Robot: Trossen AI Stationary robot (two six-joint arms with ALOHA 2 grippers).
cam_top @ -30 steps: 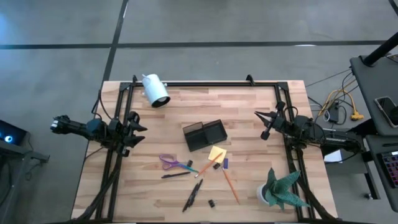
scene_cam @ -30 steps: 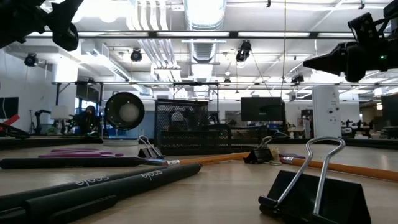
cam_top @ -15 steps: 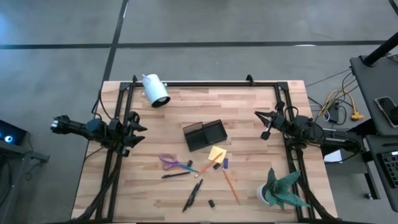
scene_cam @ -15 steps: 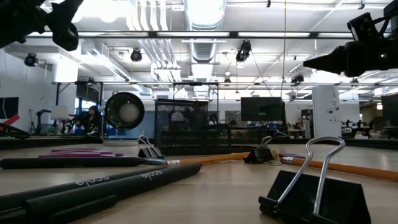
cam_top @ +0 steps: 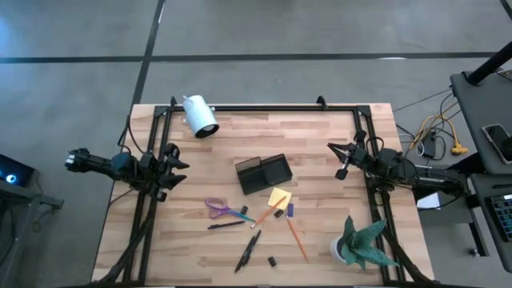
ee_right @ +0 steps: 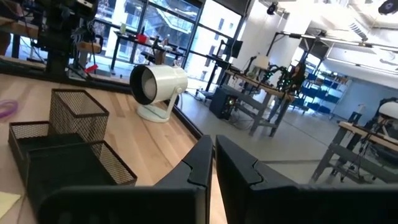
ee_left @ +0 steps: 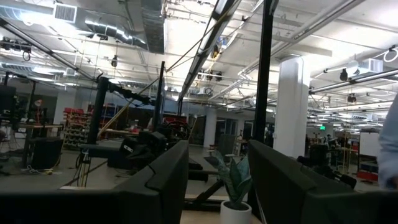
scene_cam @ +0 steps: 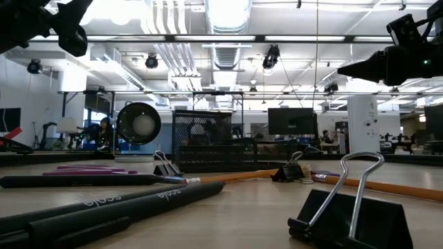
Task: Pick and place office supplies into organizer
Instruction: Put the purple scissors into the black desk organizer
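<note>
Dark mesh 2-compartment organizer (cam_top: 263, 174) sits mid-table; purple-handled scissors (cam_top: 221, 210), black pens (cam_top: 248, 250) and orange pencil (cam_top: 297, 238) lie toward the front edge. Left gripper (cam_top: 178, 169) released, right gripper (cam_top: 334, 158) clenched, both empty, at opposite side edges

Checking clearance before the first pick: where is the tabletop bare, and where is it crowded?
Bare wood lies between the white lamp and the organizer, and along the left side near the left tool. Crowded: below the organizer, where scissors, sticky pad, pens and pencil cluster.

Bright, even overhead light; ceiling glare
</note>
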